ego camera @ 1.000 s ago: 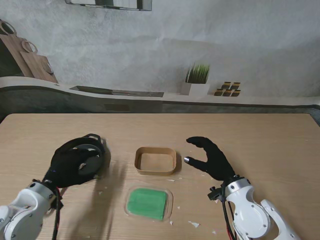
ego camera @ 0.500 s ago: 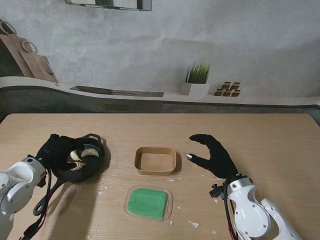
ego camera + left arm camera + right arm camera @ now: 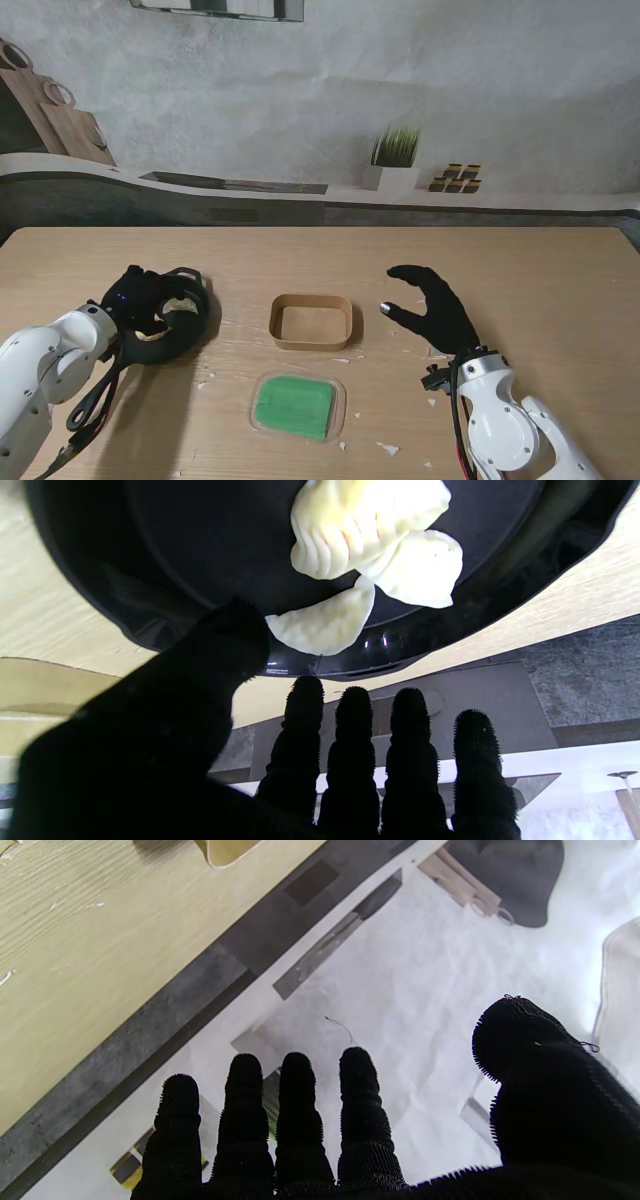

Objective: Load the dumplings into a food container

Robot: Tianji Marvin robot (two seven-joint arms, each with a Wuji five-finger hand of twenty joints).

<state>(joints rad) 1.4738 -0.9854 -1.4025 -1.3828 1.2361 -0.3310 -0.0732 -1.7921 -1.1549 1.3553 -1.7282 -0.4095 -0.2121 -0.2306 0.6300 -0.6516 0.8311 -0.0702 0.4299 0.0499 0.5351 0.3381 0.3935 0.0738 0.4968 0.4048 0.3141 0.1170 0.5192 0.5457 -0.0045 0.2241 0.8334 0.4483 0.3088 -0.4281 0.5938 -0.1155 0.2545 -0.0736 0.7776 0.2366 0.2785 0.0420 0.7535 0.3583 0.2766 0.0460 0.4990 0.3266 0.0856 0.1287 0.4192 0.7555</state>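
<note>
The dumplings [image 3: 370, 555] are held in the black pan [image 3: 185, 325] at the table's left, directly beneath the open, empty left hand [image 3: 140, 295], while the open right hand [image 3: 435, 310] is positioned beside the empty container [image 3: 311, 322].

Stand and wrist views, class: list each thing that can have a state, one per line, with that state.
Food container: open, empty, upright.
Green lid: off, flat on the table, nearer to me than the container.
Black pan: holds dumplings.
Left hand: over the pan, fingers apart, holding nothing.
Right hand: open, holding nothing.
</note>
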